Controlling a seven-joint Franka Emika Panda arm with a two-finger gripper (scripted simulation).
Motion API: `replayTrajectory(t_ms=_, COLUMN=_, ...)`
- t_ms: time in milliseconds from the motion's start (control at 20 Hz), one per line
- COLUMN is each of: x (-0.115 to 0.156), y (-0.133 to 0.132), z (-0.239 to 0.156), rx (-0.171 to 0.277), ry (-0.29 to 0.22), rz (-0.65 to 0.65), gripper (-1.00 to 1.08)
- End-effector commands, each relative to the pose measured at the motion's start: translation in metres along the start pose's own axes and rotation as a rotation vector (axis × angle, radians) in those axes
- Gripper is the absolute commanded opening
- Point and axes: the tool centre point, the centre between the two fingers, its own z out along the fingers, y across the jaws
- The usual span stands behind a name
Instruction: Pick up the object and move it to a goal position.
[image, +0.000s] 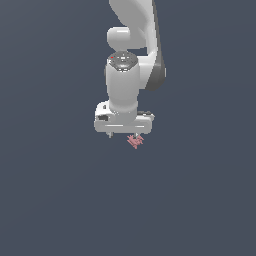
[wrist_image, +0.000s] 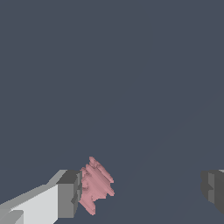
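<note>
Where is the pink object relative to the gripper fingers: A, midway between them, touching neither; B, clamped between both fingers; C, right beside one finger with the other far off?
C: in the wrist view the object sits against one finger, while the other finger stands well apart.

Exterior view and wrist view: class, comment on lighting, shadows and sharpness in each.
Exterior view: flat, even light, no cast shadow under the claw, soft shading on the white arm, pink object tiny and coarse. Wrist view: object crisp and faceted beside one finger, no glare, plain grey background.
</note>
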Motion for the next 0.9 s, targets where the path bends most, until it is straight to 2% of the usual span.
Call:
replayTrajectory(t_ms=0, x=0.0, y=0.0, z=0.0, rx=0.0, ry=0.0, rz=0.0, gripper=1.0)
replayTrajectory(t_ms=450, x=-0.004, y=0.023, z=0.002, rx=-0.026, ry=-0.018, rz=-0.019, gripper=1.0)
replayTrajectory(t_ms=850, x=-0.005, y=0.022, z=0.003, rx=-0.025, ry=-0.018, rz=-0.025, gripper=1.0)
